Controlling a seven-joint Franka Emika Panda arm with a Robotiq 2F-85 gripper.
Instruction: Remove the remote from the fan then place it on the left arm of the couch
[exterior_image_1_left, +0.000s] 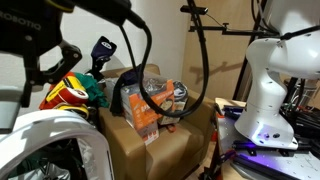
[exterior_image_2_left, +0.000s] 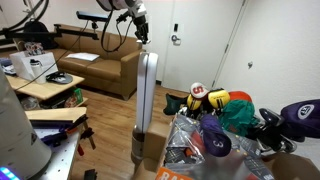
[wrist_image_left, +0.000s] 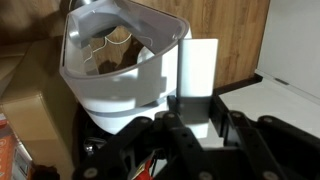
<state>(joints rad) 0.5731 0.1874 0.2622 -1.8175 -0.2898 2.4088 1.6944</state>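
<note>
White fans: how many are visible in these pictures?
1. The tall white plastic fan stands on the wooden floor, near the tan-brown couch; the wrist view shows its rounded top. The clutter may hide others.

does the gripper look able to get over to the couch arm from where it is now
Probably yes. The gripper, shut on the remote, hangs above the fan, and the couch stands beyond it with no obstacle showing between them. How far the arm stretches can't be judged.
</note>
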